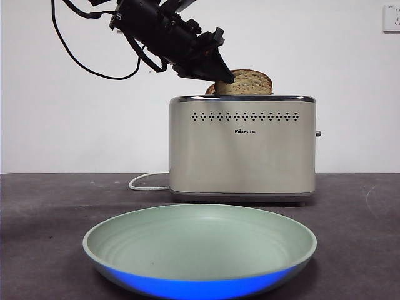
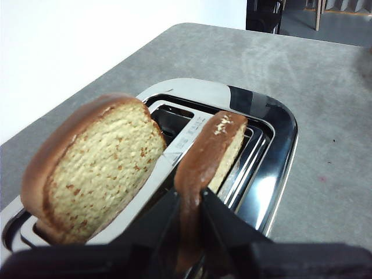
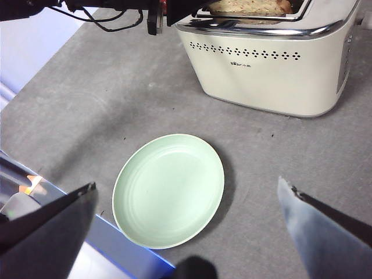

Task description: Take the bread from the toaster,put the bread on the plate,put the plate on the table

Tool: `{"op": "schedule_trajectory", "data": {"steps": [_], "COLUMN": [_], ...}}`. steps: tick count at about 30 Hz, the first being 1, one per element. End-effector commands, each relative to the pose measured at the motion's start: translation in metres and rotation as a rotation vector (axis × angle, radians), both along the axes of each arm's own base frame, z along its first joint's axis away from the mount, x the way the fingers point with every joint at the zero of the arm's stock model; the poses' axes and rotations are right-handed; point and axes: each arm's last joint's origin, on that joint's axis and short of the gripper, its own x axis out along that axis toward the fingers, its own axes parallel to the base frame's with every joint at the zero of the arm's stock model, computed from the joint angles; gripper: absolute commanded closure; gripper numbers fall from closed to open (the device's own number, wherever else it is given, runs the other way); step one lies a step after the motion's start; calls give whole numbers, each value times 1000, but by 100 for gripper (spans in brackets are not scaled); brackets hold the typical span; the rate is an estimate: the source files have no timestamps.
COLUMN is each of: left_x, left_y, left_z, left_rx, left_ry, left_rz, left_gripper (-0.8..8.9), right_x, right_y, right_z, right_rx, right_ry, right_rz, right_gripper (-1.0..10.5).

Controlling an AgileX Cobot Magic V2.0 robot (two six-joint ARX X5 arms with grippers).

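Note:
The cream toaster (image 1: 242,147) stands mid-table with two slices upright in its slots. The bread (image 1: 250,82), wide and speckled, is in the slot nearer the front camera. My left gripper (image 2: 190,196) reaches in from the toaster's end, shut on the dark crust edge of the bread (image 2: 203,154). In the front view the left gripper (image 1: 224,76) comes down from the upper left. A narrower domed slice (image 2: 96,168) fills the other slot. The mint-green plate (image 1: 200,240) lies on the table (image 1: 50,206) before the toaster. My right gripper (image 3: 186,232) hangs open above the plate (image 3: 168,189).
A white cord (image 1: 147,182) trails from the toaster's left side toward the white back wall. A wall socket (image 1: 391,17) sits high at the right. The plate lies close to the table's front edge, where a blue-lit strip (image 3: 116,244) runs.

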Motion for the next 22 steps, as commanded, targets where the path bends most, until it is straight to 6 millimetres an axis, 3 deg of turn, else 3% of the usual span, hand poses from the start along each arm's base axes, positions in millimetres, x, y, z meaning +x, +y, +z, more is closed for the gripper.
{"op": "schedule_trajectory", "data": {"steps": [1, 5, 12, 18, 22], "left_x": [-1, -1, -12, -45, -76], "left_y": [0, 1, 6, 26, 50], "left_z": [10, 33, 95, 142, 168], "left_rx": [-11, -15, -36, -68, -69], "left_ry": [-30, -41, -77, -104, -92], "left_rz": [-5, 0, -1, 10, 27], "left_gripper": [822, 822, 822, 821, 819], "right_x": [0, 0, 1, 5, 11], "right_y": [0, 0, 0, 1, 2], "right_z": [0, 0, 0, -1, -2], "right_rx": [-3, -4, -7, -8, -10], "right_ry": [-2, -2, 1, 14, 34], "right_rz": [-1, -1, 0, 1, 0], "right_gripper": [349, 349, 349, 349, 349]}}
